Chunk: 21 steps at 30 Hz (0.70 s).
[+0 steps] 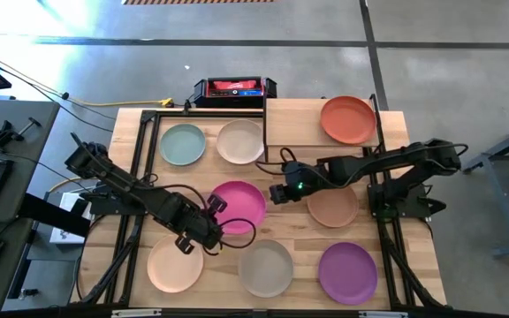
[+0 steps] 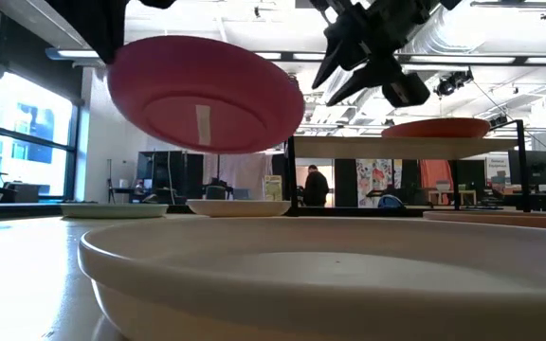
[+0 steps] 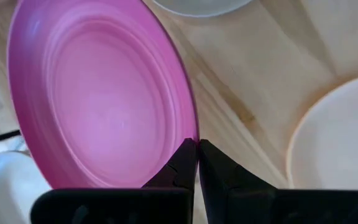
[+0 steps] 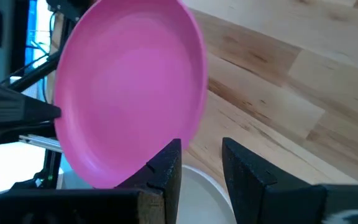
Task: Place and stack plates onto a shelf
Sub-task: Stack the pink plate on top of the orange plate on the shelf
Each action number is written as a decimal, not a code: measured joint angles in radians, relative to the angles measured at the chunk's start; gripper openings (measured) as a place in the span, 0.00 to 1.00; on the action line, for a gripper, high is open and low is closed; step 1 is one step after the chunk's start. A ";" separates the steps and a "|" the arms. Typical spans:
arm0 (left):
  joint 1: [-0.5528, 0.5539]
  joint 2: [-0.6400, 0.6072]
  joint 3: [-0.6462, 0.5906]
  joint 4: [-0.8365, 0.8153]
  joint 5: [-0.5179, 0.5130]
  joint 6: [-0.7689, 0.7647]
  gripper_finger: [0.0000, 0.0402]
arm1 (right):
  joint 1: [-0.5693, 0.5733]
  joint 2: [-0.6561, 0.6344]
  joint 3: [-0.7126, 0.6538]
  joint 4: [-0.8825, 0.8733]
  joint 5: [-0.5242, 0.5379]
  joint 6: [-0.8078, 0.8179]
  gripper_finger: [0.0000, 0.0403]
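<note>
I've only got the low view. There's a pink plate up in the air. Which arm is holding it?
Observer: The left gripper is, shut on the rim of the round matte magenta plate.
Operator: And the gripper at the upper right of my picture?
Observer: That is the right gripper. Its fingers are open beside the plate's rim, and the plate is not between them.
Operator: How full is the shelf?
Observer: From above, the raised light-wood shelf has one round orange-red plate on its right half. Its left half is bare.
</note>
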 joint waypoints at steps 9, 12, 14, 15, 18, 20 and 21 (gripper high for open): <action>0.002 0.000 0.000 0.002 -0.086 0.053 0.00 | 0.000 0.000 0.000 0.010 0.036 0.006 0.24; 0.003 0.000 0.000 0.004 -0.117 0.054 0.00 | -0.001 0.000 0.000 0.017 0.045 0.006 0.24; 0.004 0.000 0.000 0.008 -0.145 0.063 0.00 | -0.002 0.000 0.000 0.026 0.046 0.005 0.24; 0.004 0.000 0.000 0.008 -0.154 0.078 0.00 | -0.002 -0.001 0.000 0.028 0.048 0.005 0.24; 0.010 0.000 0.000 0.011 -0.168 0.107 0.00 | -0.003 -0.001 0.000 0.045 0.055 0.005 0.24; 0.017 0.000 0.000 0.014 -0.173 0.107 0.00 | -0.003 -0.001 0.000 0.045 0.060 0.004 0.24; 0.019 0.000 0.000 0.016 -0.174 0.107 0.00 | -0.003 -0.001 0.000 0.044 0.062 0.004 0.24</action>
